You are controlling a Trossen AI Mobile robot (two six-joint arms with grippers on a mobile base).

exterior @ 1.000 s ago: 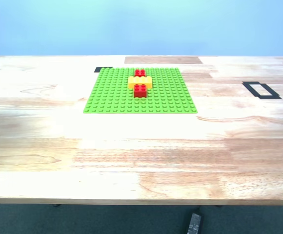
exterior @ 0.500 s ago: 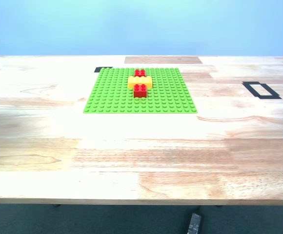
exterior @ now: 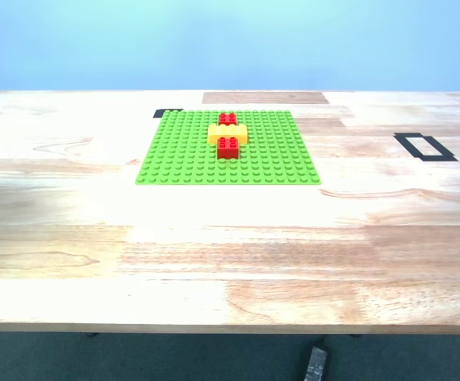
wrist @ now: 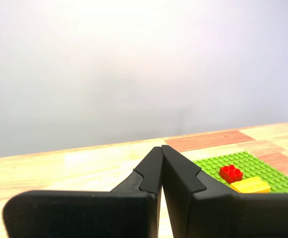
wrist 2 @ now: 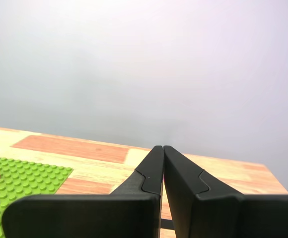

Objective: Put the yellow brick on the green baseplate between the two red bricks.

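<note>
Exterior view: yellow brick (exterior: 228, 133) between two red bricks (exterior: 228, 147).

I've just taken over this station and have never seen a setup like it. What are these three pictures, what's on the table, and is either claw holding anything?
The wide picture comes from a camera on the robot's body, looking across a pale wooden table. On it lies a large flat green studded baseplate. An oblong yellow plastic brick sits on it between two small square red plastic bricks, one in front and one behind. A black tape rectangle marks the table at that view's right.

The other two pictures come from cameras riding on each arm. The black wedges are the claws: my first claw and my second claw. Both are shut, empty and raised clear of the bricks.
</note>
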